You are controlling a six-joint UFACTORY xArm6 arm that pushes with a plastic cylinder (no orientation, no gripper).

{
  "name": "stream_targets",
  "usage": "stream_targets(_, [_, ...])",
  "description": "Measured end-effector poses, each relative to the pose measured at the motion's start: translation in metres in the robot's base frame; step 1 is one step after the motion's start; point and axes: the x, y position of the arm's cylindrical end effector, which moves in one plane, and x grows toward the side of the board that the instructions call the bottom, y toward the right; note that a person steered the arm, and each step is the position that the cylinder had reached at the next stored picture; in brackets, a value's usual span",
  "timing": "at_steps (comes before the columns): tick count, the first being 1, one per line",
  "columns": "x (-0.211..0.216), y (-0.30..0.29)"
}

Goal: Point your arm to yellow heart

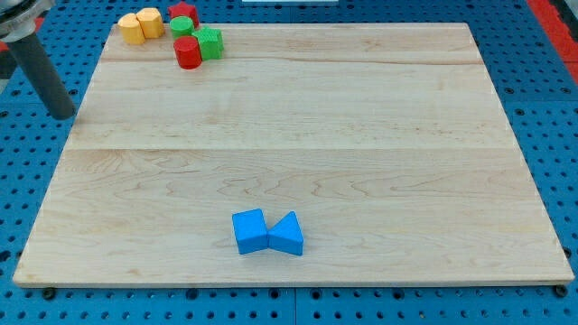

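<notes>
While my tip (pixel 63 116) sits off-board left, yellow heart (pixel 150 22) top-left, its pointing direction unclear.

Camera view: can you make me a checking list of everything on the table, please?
Surface: pale wooden board, flat, on a blue pegboard.
Job's things: two yellow blocks touching at the view's top left; which is the yellow heart is hard to tell, probably the left one, beside the other yellow block.
Clutter: red cylinder, green blocks, another red block, two blue blocks touching near the view's bottom.
Pincer: none; my tip sits off the board's left edge, below-left of the yellow blocks, apart.
Cables: nothing seen.
Surroundings: a red object beyond pegboard at the view's top right corner.
</notes>
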Motion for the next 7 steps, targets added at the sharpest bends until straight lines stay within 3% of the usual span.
stream_targets(2, [-0.011, -0.002])
stream_targets(3, [-0.070, -0.002])
stream_targets(4, [-0.098, -0.002])
stream_targets(6, [-0.112, -0.002])
stream_targets(7, [-0.145, -0.001])
